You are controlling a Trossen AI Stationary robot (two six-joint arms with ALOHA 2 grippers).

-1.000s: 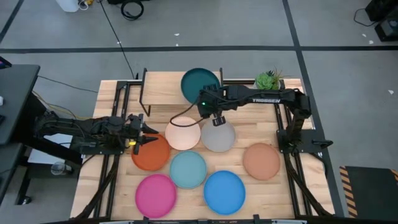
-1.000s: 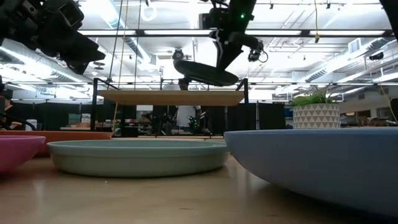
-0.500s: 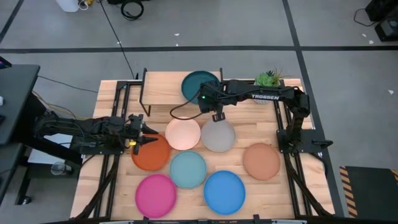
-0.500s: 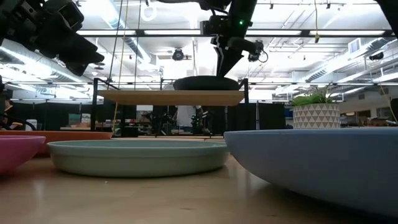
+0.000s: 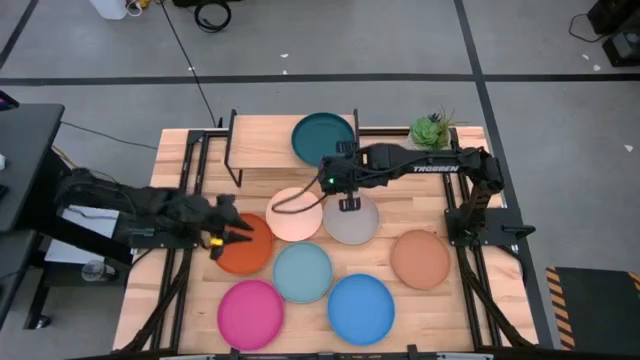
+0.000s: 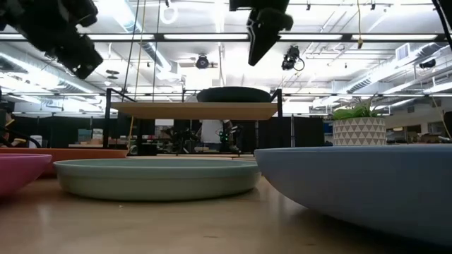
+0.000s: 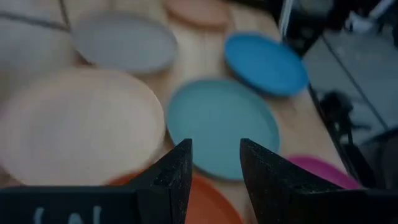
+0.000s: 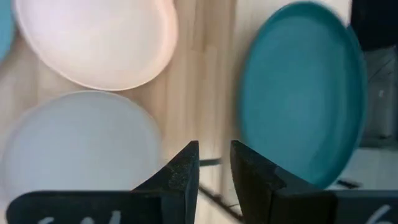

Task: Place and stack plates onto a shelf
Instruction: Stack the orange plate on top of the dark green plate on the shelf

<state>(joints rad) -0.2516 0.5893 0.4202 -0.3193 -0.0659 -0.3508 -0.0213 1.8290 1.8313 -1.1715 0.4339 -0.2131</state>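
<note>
Since a second ago: right gripper (image 5: 349, 203) let go of the round dark teal matte plate (image 5: 323, 138) and pulled back over the table; left gripper (image 5: 236, 234) shifted slightly. Left fingers (image 7: 172, 180) slightly parted, empty, over the round orange plate (image 5: 243, 250). Right fingers (image 8: 181, 176) parted, empty; teal plate lies beyond them on the light wooden shelf (image 5: 262, 143), right end.

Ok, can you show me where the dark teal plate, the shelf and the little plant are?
dark teal plate (image 5: 323, 137), high view, plate's middle
shelf (image 5: 262, 146), high view, bare wooden top
plant (image 5: 431, 129), high view, green leaves
</note>
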